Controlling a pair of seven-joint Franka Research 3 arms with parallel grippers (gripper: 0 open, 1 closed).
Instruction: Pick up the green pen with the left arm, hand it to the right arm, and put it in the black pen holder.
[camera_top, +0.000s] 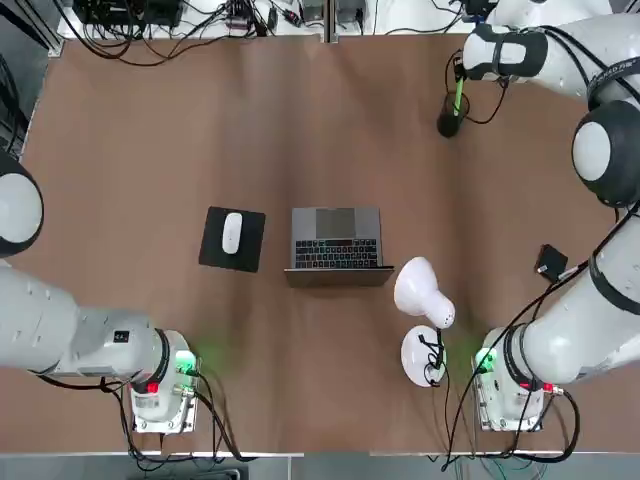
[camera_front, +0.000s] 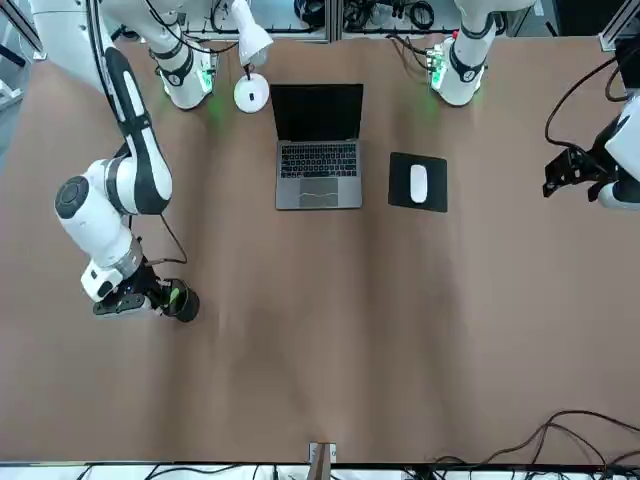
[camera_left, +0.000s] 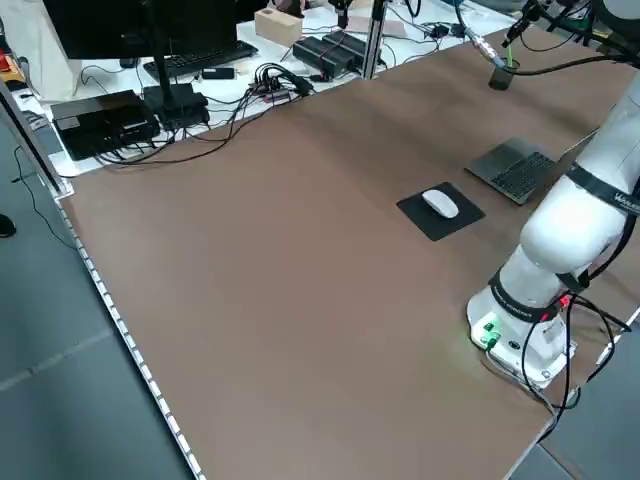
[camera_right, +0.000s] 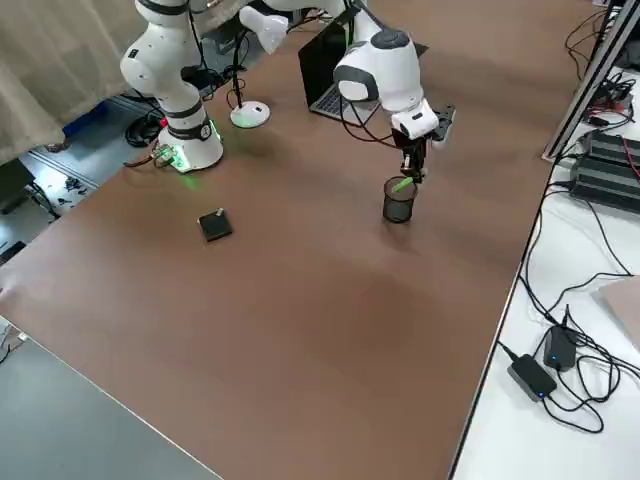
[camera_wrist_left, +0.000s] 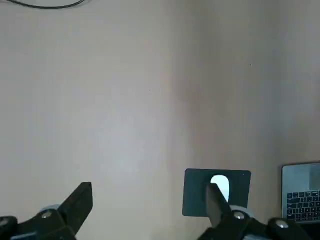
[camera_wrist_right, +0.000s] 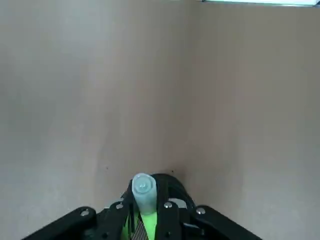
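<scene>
Lamp: the white lamp (camera_top: 422, 292) stood on the robot's side of the table, between the laptop and the right arm's base.
Black gadget: the small flat square (camera_right: 215, 224) lay toward the table's right side, just beside a cable.
Laptop: the open laptop (camera_top: 336, 240) sat near mid-table, its screen raised on the robot's side.
Mouse and pad: the white mouse (camera_top: 232, 232) rested on the black mouse pad (camera_top: 222, 258), left of the laptop.
Left gripper: the left gripper (camera_wrist_left: 147, 206) hung at the table's left side, jaws apart, nothing between them.
Right gripper: the right gripper (camera_wrist_right: 145, 212) was at the far right, by the holder's mouth, jaws clamped on the green pen.
Green pen: the green pen (camera_wrist_right: 145, 195) leaned at the rim; its lower end seemed to be inside the cup, though the mesh hid it partly.
Black pen holder: the black pen holder (camera_right: 398, 205) stood upright beneath the gripper.
Cables: black cables (camera_right: 590, 345) lay tangled on the white surface beyond the far edge.
</scene>
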